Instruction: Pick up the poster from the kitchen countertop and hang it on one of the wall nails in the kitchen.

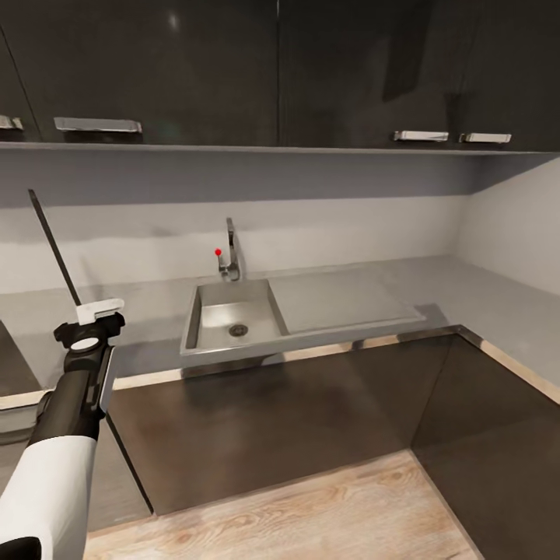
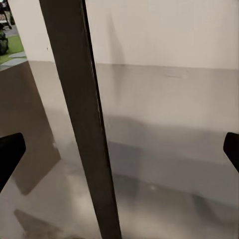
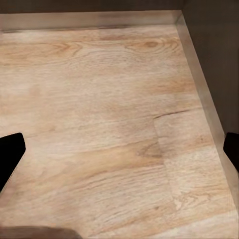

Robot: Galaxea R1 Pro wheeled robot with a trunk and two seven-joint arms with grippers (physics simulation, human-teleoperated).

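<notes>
Rising edge-on from the left gripper, the poster is seen in the head view as a thin dark strip leaning up and to the left against the pale grey wall. The strip is not clamped by the left gripper, which is open and held above the left part of the kitchen countertop. In the left wrist view the poster's dark edge is seen as a broad band crossing the picture between the two black fingertips, which stand wide apart at the picture's sides; the grey worktop and wall lie behind it. A square steel sink with a tap is set into the countertop, well to the right of the gripper. Dark upper cabinets with metal handles hang above. In the right wrist view the right gripper's fingertips are spread wide over a wooden floor, with nothing between them.
</notes>
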